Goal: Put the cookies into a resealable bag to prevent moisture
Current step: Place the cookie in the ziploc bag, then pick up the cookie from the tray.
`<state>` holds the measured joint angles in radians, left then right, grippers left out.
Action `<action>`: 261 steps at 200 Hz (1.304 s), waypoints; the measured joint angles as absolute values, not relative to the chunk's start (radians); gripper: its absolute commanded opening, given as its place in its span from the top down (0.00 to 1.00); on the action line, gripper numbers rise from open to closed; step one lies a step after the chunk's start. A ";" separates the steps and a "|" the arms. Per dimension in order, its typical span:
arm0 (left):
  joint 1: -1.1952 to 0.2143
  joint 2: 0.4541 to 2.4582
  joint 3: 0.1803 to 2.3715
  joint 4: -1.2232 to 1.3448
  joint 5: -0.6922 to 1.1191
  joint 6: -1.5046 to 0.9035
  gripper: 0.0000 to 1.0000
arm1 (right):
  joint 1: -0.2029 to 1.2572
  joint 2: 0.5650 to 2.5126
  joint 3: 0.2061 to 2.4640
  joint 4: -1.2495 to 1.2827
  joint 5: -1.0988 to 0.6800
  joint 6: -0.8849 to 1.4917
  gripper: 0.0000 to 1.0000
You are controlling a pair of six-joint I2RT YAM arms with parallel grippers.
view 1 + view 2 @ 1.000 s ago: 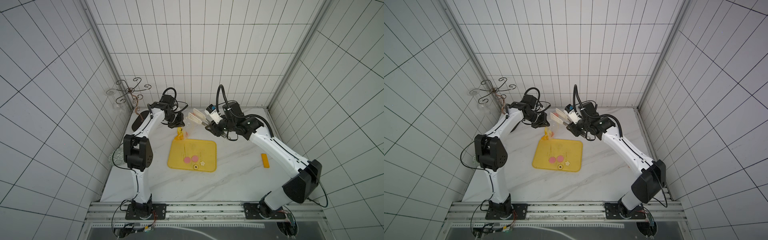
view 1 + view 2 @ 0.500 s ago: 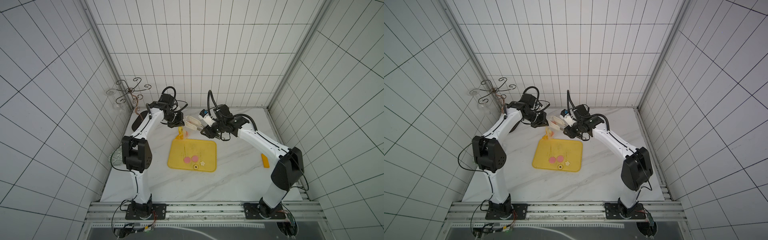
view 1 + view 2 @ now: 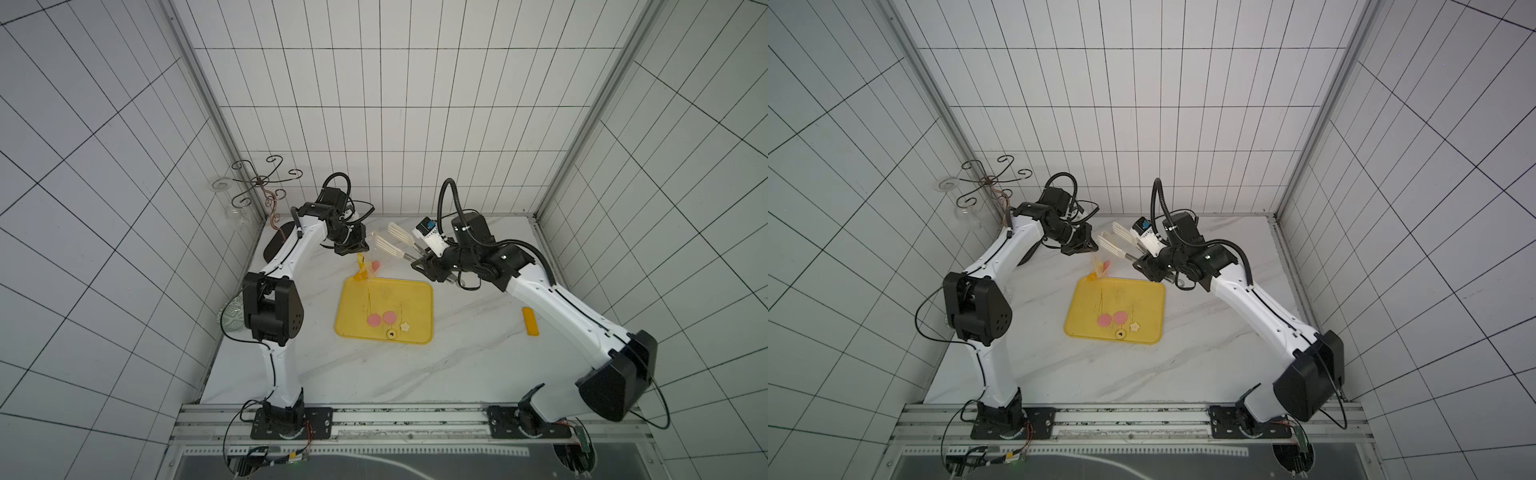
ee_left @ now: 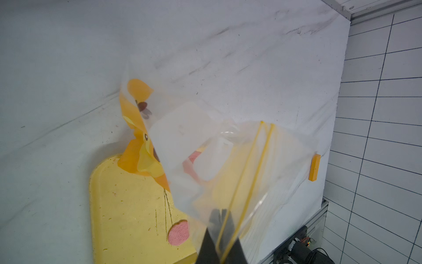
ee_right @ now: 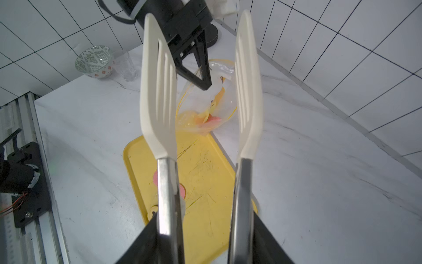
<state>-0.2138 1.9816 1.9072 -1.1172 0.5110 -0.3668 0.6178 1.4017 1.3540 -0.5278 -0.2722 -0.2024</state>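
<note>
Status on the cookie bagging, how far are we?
Done: pink cookies lie inside the bag. In hand: left pincer holds the bag by its rim, mouth open; right pincer holds the tongs, spread and empty. Left: two pink cookies, flower piece and yellow round on the tray; bag unsealed.

Pinching the resealable bag's (image 4: 182, 137) top edge in the fully closed left gripper (image 3: 360, 250), fingers pointing down. Squeezing the tongs' (image 5: 157, 91) metal handles between the right gripper's (image 3: 417, 259) partly spread fingers, aiming toward the left fingers, both forearms reaching inward.
</note>
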 measured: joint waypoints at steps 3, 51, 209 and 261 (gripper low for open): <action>-0.212 1.982 1.907 -1.118 0.510 -0.367 1.00 | 0.622 1.382 1.333 -0.530 -0.272 -0.206 0.46; -0.194 1.982 1.920 -1.119 0.491 -0.370 1.00 | 0.747 1.243 1.018 -0.553 -0.220 -0.249 0.45; -0.195 1.982 1.922 -1.122 0.482 -0.366 1.00 | 0.785 1.517 0.965 -0.400 -0.126 -0.295 0.46; -0.195 1.982 1.917 -1.121 0.483 -0.365 1.00 | 0.785 1.556 0.965 -0.399 -0.121 -0.303 0.47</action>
